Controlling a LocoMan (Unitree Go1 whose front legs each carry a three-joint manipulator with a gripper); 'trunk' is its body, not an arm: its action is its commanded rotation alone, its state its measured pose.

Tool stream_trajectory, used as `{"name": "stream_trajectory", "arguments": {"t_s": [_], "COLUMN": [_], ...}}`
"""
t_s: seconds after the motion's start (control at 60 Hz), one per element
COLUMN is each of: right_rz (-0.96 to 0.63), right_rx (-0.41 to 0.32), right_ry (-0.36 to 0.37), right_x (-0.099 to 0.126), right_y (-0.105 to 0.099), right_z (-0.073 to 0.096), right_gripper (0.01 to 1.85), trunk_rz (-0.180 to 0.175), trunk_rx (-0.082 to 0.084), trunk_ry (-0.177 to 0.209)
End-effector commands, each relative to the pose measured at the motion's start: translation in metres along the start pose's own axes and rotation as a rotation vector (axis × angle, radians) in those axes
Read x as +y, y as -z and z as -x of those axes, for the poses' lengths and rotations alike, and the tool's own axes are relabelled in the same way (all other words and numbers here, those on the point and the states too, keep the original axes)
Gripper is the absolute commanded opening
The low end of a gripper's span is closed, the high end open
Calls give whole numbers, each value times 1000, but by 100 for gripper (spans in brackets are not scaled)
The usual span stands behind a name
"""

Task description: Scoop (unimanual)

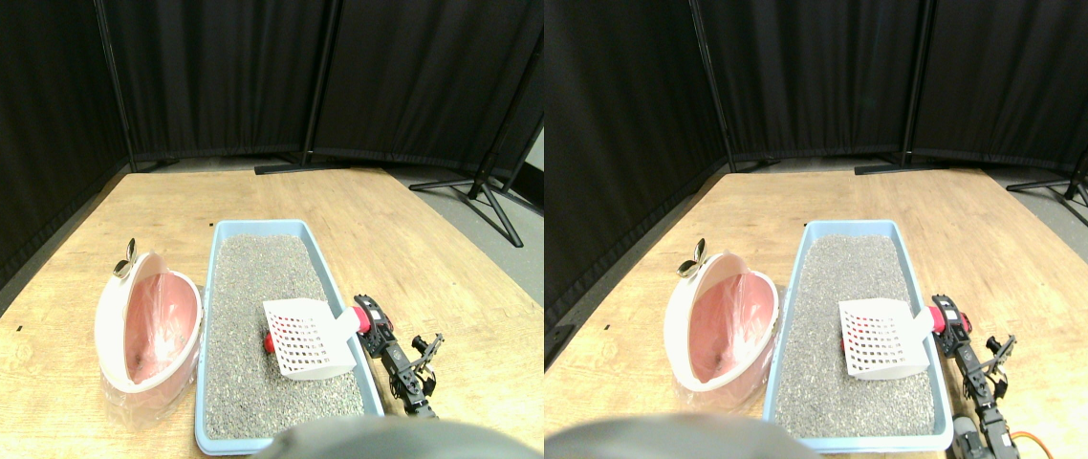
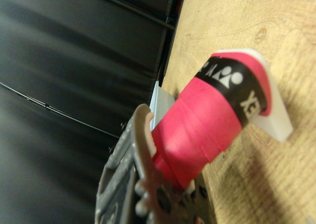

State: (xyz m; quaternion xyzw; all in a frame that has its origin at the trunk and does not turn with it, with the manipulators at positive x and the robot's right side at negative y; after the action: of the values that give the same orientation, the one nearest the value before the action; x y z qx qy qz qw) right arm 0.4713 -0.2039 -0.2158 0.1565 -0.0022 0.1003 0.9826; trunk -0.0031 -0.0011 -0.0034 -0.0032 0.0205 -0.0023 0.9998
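At the left of the table (image 1: 56, 206) sits a pink bin (image 1: 147, 330) lined with clear plastic, tipped so its mouth faces the tray beside it. The blue tray (image 1: 217, 287) is filled with grey litter (image 1: 252, 277), loose and grainy stuff that should slide and spill easily. A small red object (image 1: 269, 342) lies on the litter just at the scoop's left edge, partly hidden by it.

The white scoop (image 1: 307, 337) hangs over the right part of the tray, its slotted face tilted up toward me. It looks like thin, stiff plastic, light in itself, and the slots should let litter sift through while holding the red piece. The sensible place to hold it is the handle (image 2: 205, 120), thickly wrapped in pink tape, which ought to give a firm, non-slip grip.

The tool (image 1: 374, 323) sits at that handle, just outside the tray's right wall. From the wrist view the wrapped handle runs right beside the jaw, but I cannot tell whether the jaws are clamped on it.
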Motion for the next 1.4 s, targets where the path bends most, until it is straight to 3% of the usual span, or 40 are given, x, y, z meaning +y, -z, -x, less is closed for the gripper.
{"name": "stream_trajectory", "arguments": {"t_s": [0.017,0.383,0.717,1.4], "right_rz": [96,228,341,599], "right_rx": [-106,-204,-238,-172], "right_ry": [-42,-130,-181,-193], "right_x": [4,24,32,22], "right_y": [-14,-56,-94,-125], "right_z": [7,15,-3,-20], "right_gripper": [5,5,5,5], "trunk_rz": [9,24,41,76], "trunk_rx": [18,16,15,11], "trunk_ry": [-4,-10,-29,-74]}}
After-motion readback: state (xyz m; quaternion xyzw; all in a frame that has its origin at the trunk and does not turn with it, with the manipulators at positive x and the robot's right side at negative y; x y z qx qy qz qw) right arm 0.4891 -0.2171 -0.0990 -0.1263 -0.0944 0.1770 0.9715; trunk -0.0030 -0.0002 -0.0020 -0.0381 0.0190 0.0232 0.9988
